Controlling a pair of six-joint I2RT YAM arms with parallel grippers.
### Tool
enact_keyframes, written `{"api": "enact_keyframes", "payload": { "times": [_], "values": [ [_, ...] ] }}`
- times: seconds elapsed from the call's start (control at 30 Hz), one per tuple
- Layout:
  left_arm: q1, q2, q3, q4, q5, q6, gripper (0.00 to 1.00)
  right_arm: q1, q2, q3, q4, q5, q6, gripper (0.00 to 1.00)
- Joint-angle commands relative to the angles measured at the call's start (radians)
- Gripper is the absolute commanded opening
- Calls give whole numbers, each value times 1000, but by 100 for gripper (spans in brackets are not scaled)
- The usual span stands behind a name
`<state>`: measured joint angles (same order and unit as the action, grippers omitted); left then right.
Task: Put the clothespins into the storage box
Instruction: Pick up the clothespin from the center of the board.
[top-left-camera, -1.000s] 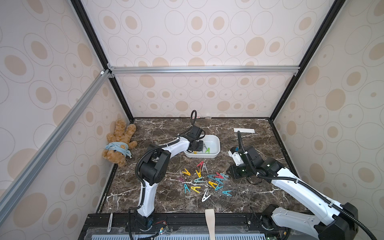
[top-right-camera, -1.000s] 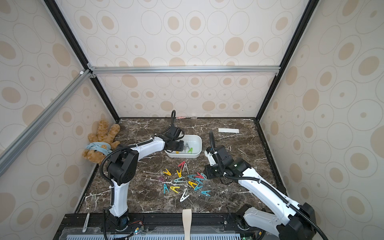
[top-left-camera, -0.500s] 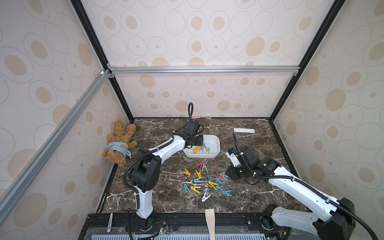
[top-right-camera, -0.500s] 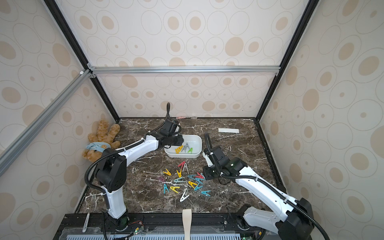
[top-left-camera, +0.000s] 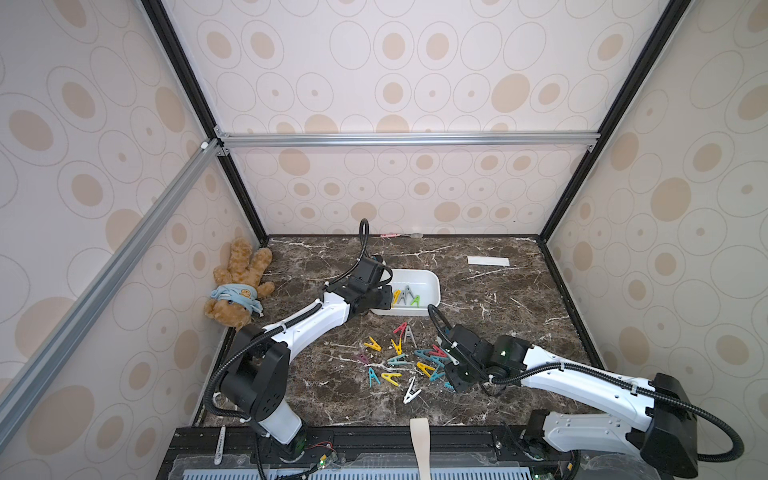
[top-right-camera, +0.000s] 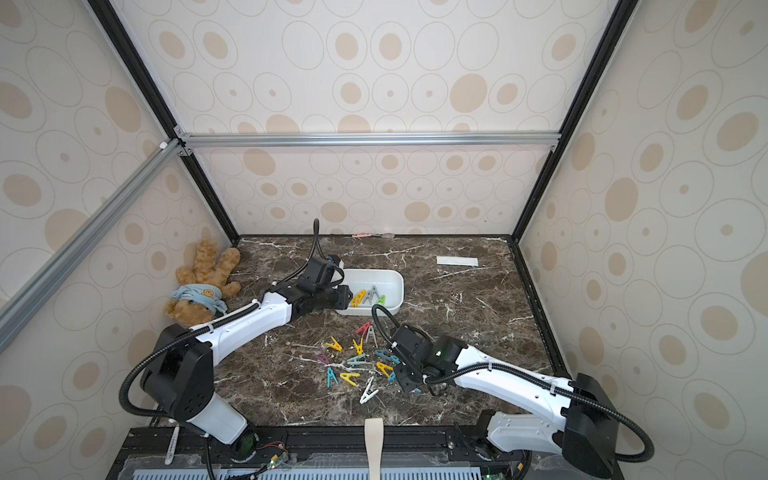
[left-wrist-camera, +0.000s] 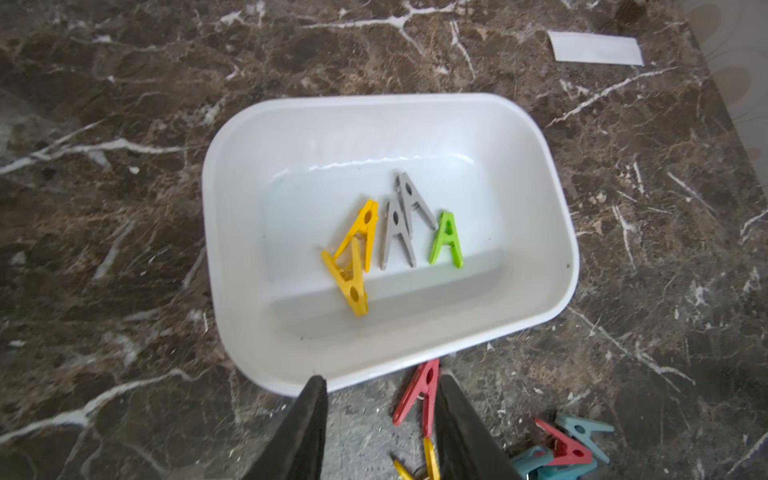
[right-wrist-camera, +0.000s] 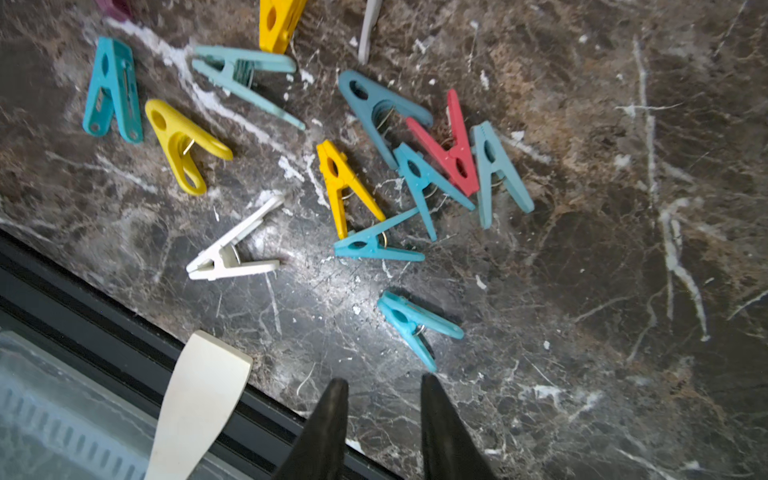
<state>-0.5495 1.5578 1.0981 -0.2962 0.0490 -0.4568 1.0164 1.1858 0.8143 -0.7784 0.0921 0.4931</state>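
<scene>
The right gripper (right-wrist-camera: 383, 380) hangs over the right side of the loose clothespins (top-left-camera: 390, 377). Its two fingers stand apart with only the bare marble table (right-wrist-camera: 623, 291) between them, so it holds nothing. In my judgement the next move depends on the single blue clothespin (right-wrist-camera: 417, 326). It lies alone on the table just ahead of these fingertips, a little apart from the crowded group, and closer to this gripper than any other peg. Its long axis runs slantwise to the line that joins the two fingers, neither along it nor square to it. I think therefore that the wrist must turn somewhat before it goes down, so that the fingers close across the narrow body and not along it. The left gripper (left-wrist-camera: 380, 378) is also apart and empty. It is at the near left corner of the storage box (left-wrist-camera: 374, 99), well apart from this blue peg, so the right arm is clearly the nearer one. The box stands on the far side of the group and already contains five pegs: two yellow, two grey, one green. A red clothespin (left-wrist-camera: 419, 395) lies on the table just before the near rim of the box, closer to the left gripper.
</scene>
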Motion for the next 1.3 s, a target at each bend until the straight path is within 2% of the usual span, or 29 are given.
{"api": "enact_keyframes", "payload": {
  "times": [0.0,0.1,0.2,0.33,0.5,0.87,1.07,1.27],
  "values": [
    [9,-113,-63,17,-63,-22,45,46,38,-40,-13,38,63,36],
    [11,-170,-118,24,-70,-45,46,49,65,-78,39,-2,62,37],
    [11,-199,-154,26,-75,-59,46,48,86,-97,60,8,71,38],
    [12,-207,-173,25,-63,-69,46,45,121,-96,30,63,74,41],
    [11,-187,-167,38,-42,-72,46,35,163,-112,68,40,63,42],
    [11,-171,-165,45,-28,-76,46,-13,214,-124,123,-21,26,37],
    [12,-182,-176,49,-35,-75,46,-27,196,-125,114,-37,25,36],
    [12,-177,-188,60,-24,-80,46,-39,206,-143,147,-91,37,30]
  ]
}}
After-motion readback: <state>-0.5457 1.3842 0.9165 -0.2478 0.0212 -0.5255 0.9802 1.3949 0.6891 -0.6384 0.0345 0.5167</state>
